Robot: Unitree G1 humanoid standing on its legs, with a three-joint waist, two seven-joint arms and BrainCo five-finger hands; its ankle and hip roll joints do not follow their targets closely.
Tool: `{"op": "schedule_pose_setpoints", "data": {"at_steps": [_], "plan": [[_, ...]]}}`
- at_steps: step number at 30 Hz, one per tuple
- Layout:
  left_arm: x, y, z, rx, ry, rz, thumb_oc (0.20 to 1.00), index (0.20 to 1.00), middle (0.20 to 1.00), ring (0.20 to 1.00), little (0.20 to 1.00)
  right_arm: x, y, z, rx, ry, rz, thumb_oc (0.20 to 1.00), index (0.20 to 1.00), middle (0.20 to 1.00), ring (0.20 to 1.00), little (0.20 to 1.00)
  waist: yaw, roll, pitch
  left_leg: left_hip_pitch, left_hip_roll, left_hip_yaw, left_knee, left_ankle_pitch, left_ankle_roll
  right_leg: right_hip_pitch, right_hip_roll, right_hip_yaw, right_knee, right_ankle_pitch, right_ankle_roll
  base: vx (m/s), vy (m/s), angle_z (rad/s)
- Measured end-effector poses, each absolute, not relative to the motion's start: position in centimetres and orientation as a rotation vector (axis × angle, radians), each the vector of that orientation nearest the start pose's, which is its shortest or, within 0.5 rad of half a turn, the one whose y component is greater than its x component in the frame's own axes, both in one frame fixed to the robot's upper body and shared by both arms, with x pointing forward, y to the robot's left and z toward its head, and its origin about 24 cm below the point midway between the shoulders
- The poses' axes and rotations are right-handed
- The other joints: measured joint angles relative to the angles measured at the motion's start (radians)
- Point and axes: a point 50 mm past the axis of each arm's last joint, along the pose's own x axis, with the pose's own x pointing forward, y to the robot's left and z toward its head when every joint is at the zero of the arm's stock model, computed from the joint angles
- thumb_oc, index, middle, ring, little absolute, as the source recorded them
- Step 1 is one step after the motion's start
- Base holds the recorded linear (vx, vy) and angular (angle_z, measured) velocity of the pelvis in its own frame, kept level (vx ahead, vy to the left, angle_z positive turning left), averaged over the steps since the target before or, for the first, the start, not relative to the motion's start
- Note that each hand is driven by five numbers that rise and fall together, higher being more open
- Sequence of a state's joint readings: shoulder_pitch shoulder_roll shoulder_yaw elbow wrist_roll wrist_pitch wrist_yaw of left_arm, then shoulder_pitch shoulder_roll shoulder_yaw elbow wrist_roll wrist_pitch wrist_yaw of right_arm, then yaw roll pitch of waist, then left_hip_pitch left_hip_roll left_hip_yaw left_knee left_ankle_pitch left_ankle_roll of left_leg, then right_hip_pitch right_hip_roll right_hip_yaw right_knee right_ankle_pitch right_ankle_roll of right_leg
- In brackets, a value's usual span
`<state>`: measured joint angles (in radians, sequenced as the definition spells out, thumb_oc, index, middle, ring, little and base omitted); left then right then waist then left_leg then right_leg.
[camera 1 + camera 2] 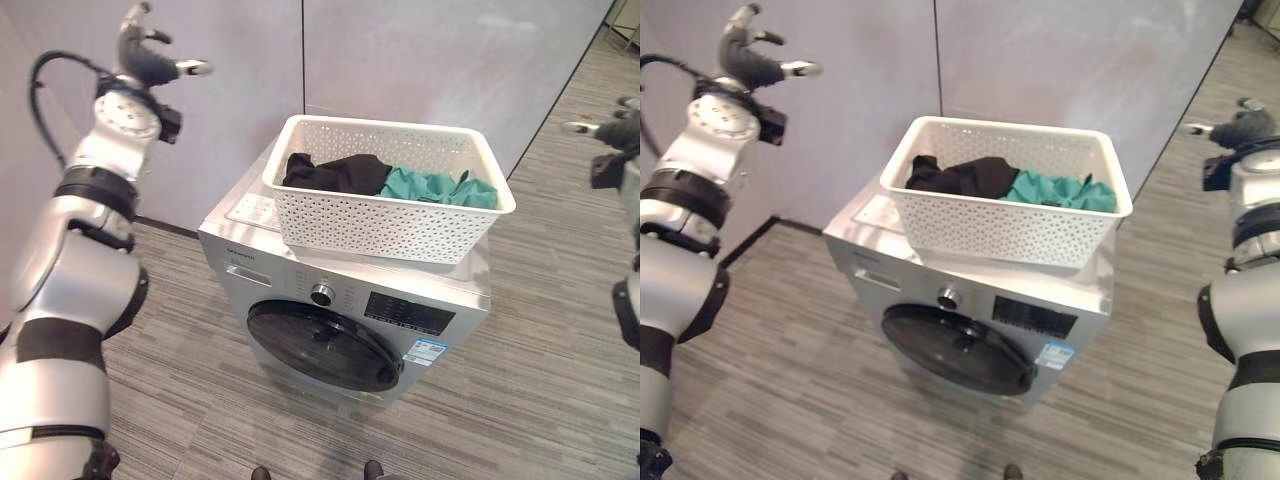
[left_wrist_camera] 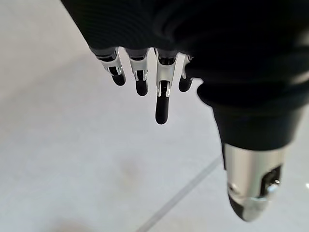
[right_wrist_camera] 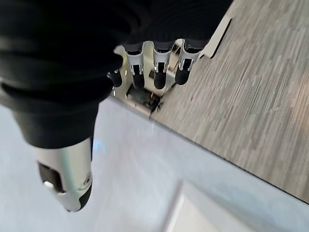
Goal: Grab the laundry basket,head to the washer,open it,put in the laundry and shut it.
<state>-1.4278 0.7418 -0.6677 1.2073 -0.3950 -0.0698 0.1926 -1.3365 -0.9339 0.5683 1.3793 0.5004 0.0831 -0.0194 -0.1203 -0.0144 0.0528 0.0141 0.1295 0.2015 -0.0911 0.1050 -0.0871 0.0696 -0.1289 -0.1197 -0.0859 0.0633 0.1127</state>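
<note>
L hand point(image 1: 140, 55) raised high at left, fingers loosely spread, empty. White laundry basket point(image 1: 385, 215) w/ black garment point(image 1: 335, 172) and teal garment point(image 1: 440, 187) sits on washer point(image 1: 330, 300) top, toward its back-right corner; door point(image 1: 322, 345) closed. R hand point(image 1: 1245, 125) at right, fingers relaxed, empty.

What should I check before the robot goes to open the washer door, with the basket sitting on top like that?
1. White perforated plastic laundry basket resting on the silver front-loading washer: ok.
2. Black garment and teal garment inside basket: ok.
3. Round dark washer door shut, ready to open: ok.
4. Left hand raised, empty, fingers relaxed: ok.
5. Right hand raised, empty: ok.
6. Door latch type: cannot tell.
</note>
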Motion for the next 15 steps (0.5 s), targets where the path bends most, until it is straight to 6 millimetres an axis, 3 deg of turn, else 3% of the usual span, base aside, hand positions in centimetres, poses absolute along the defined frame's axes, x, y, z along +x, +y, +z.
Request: {"op": "schedule_pose_setpoints", "data": {"at_steps": [2, 5, 8, 11, 13, 15], "plan": [[39.3, 29.6, 29.9, 0.602, -0.265, 0.437, 1.0, 1.0, 1.0, 1.0, 1.0, 33.8, -40.5, 25.6, -0.422, 0.108, -0.64, 1.0, 1.0, 1.0, 1.0, 1.0, 0.002, 0.004, -0.003, 0.002, 0.0, 0.0, 0.0, 0.0, -0.001, 0.002, 0.0, 0.0, 0.0, -0.001, -0.001, 0.0, 0.0, 0.0], [37.9, 32.7, 27.5, 0.62, -0.214, 0.488, 1.0, 1.0, 1.0, 1.0, 1.0, 31.7, -42.8, 22.6, -0.408, 0.159, -0.676, 1.0, 1.0, 1.0, 1.0, 1.0, 0.005, 0.007, -0.005, 0.002, 0.002, -0.001, 0.0, 0.001, -0.002, 0.001, 0.001, -0.001, 0.0, -0.002, -0.002, 0.0, 0.0, 0.0], [34.3, 36.4, 24.0, 0.669, -0.195, 0.532, 1.0, 1.0, 1.0, 1.0, 1.0, 27.7, -45.1, 18.5, -0.434, 0.184, -0.69, 1.0, 1.0, 1.0, 1.0, 1.0, 0.003, 0.018, -0.009, 0.002, 0.003, -0.001, 0.0, -0.003, -0.005, 0.002, 0.002, -0.001, 0.0, -0.008, -0.003, 0.0, 0.0, 0.0], [29.6, 40.4, 17.3, 0.626, -0.029, 0.631, 1.0, 1.0, 1.0, 1.0, 1.0, 22.4, -46.5, 13.2, -0.457, 0.295, -0.715, 1.0, 1.0, 1.0, 1.0, 1.0, 0.006, 0.032, -0.013, 0.003, 0.002, 0.0, 0.0, -0.006, -0.008, 0.002, 0.007, -0.001, 0.0, -0.014, -0.003, 0.0, 0.0, 0.0], [27.4, 41.5, 14.8, 0.601, 0.027, 0.675, 1.0, 1.0, 1.0, 1.0, 1.0, 20.5, -46.5, 11.3, -0.464, 0.331, -0.714, 1.0, 1.0, 1.0, 1.0, 1.0, 0.006, 0.032, -0.012, 0.003, 0.003, 0.0, 0.0, -0.008, -0.009, 0.001, 0.009, 0.0, 0.0, -0.018, -0.003, 0.0, 0.0, 0.0], [24.3, 42.3, 10.9, 0.552, 0.115, 0.727, 1.0, 1.0, 1.0, 1.0, 1.0, 18.0, -46.0, 8.8, -0.418, 0.348, -0.731, 1.0, 1.0, 1.0, 1.0, 1.0, 0.007, 0.031, -0.009, 0.004, 0.004, 0.0, 0.0, -0.009, -0.008, 0.003, 0.007, -0.001, -0.001, -0.02, -0.003, 0.0, 0.0, 0.0]]}}
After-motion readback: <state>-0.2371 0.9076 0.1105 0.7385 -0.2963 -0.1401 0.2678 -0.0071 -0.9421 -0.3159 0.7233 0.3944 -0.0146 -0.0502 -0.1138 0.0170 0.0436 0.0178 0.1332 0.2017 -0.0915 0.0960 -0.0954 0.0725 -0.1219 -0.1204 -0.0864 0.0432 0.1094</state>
